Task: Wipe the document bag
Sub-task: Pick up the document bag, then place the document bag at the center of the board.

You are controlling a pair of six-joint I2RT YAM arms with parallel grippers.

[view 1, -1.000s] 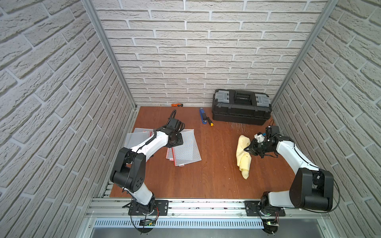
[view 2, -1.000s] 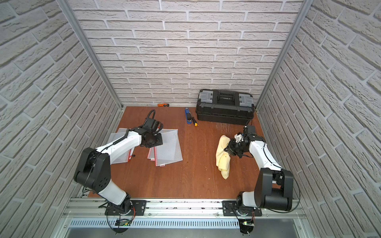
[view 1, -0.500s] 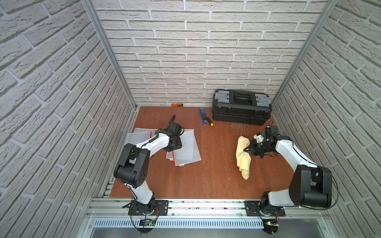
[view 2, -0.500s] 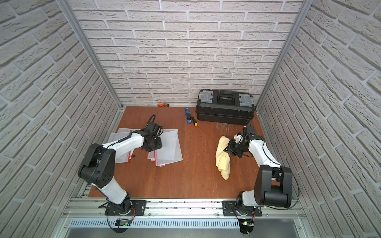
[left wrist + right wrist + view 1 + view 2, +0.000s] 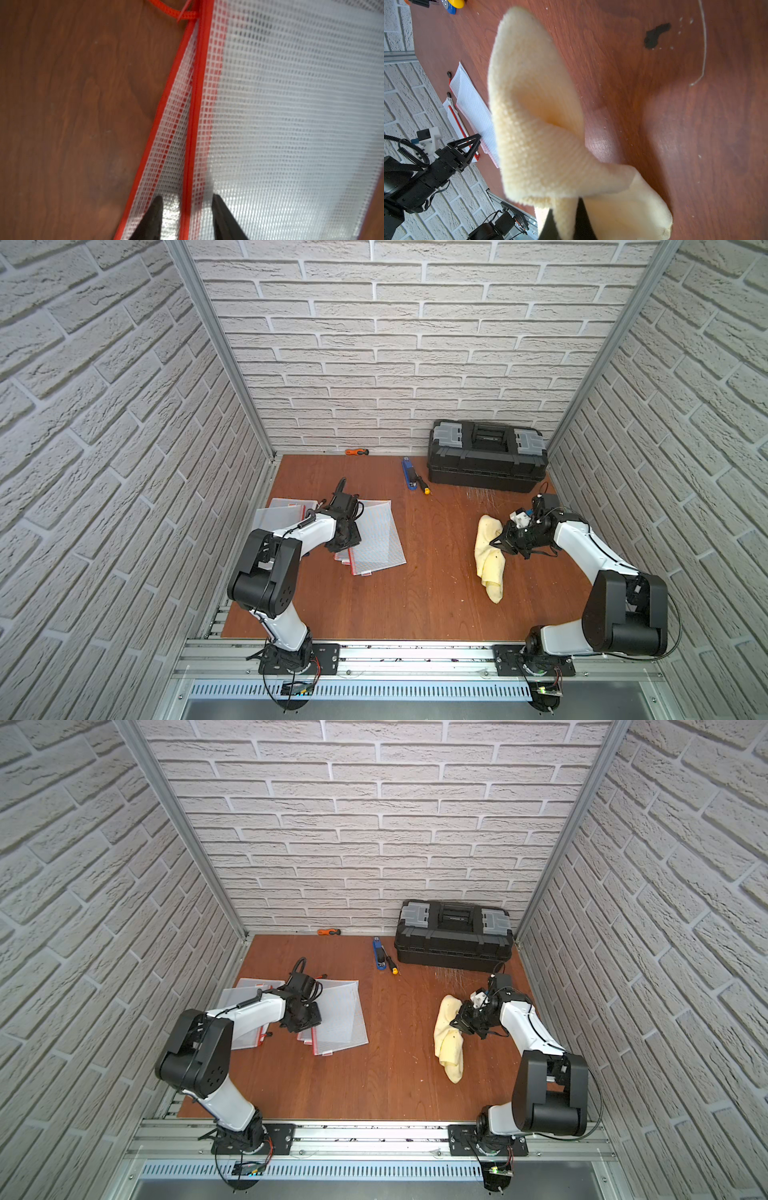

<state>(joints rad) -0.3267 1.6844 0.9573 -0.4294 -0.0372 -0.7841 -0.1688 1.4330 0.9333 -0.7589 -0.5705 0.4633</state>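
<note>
Now we reach low with the left pincer (image 5: pixel 187 207) spread astride the red edge of the document bag (image 5: pixel 291 124), while the right pincer (image 5: pixel 564 224), elbow bent, pinches the yellow cloth (image 5: pixel 529 124).

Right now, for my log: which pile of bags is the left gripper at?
The right pile, nearer the cloth, not the left pile beside it. The left gripper straddles a red edge of its top bag.

On the table (image 5: pixel 415 605), document bags (image 5: pixel 376 537) lie left, cloth (image 5: pixel 489 564) right, toolbox (image 5: pixel 486 458) behind.
</note>
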